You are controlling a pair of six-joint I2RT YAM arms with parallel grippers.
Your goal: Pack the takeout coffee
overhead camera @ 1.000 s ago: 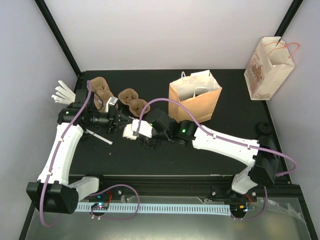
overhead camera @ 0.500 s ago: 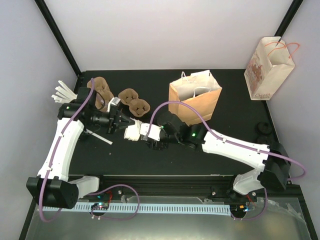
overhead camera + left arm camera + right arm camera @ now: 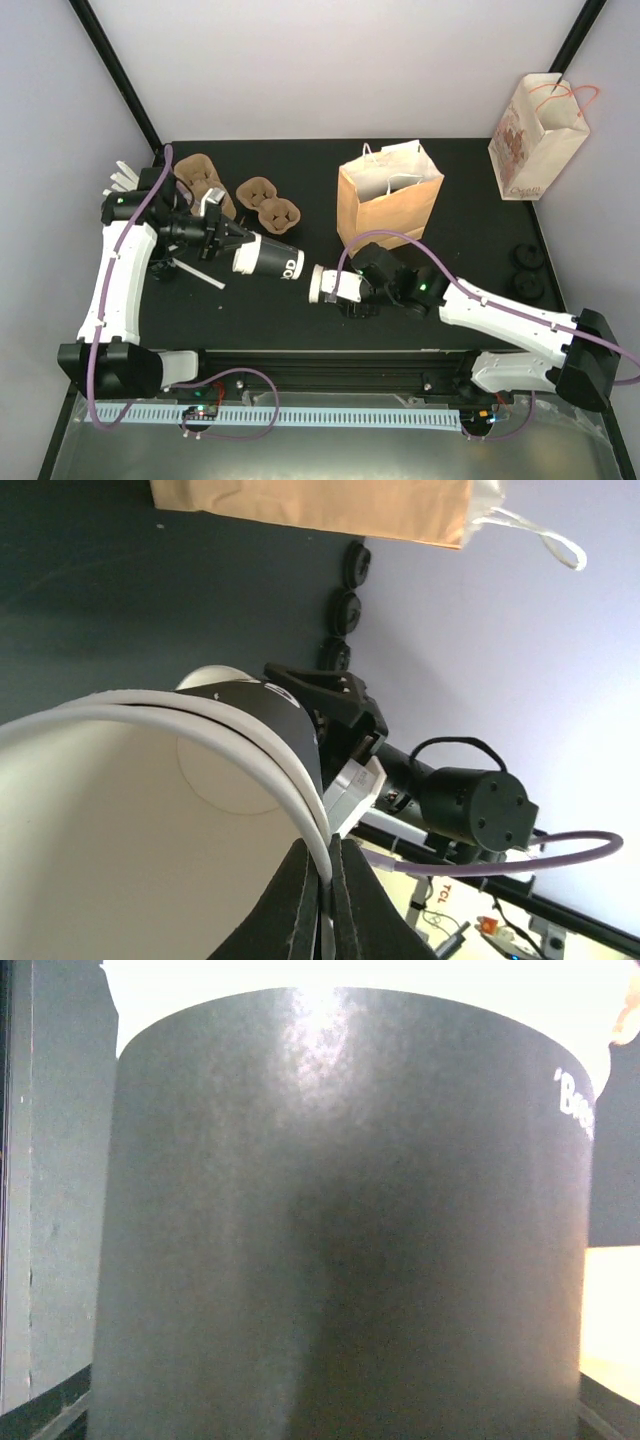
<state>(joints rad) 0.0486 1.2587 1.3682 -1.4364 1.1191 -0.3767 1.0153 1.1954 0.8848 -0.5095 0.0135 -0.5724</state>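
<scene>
1. Near the left-centre of the table (image 3: 470, 200), the takeout coffee cup (image 3: 268, 260) lies on its side: white rim to the left, base to the right. Its outer wall is black with white lettering.
2. Left gripper (image 3: 228, 238): closed, pinching the cup's rim. In the left wrist view the rim runs between the two fingertips of this gripper (image 3: 322, 880), and the cup's (image 3: 150, 830) white interior fills the lower left of the picture.
3. Right gripper (image 3: 308, 277): holding a second cup, its white rim facing the first cup's base. In the left wrist view one black jaw stands beside the first cup's base.
4. Right wrist view: the second cup's (image 3: 340, 1210) black wall fills the picture, white rim at the far end.
5. Contact between the cup and the table cannot be told.
6. Brown paper bag (image 3: 390, 205): upright and open, white handles up, behind the right gripper and apart from the cup.
7. Cardboard cup carriers (image 3: 268, 203): behind the cup, near the left gripper.
8. Single white stirrer (image 3: 195, 272): flat on the table, just in front of the left gripper.
9. Black lids (image 3: 527, 272): at the right edge of the table, well apart from the cup.
10. Printed paper bag (image 3: 535, 140): at the far right corner, against the wall.
</scene>
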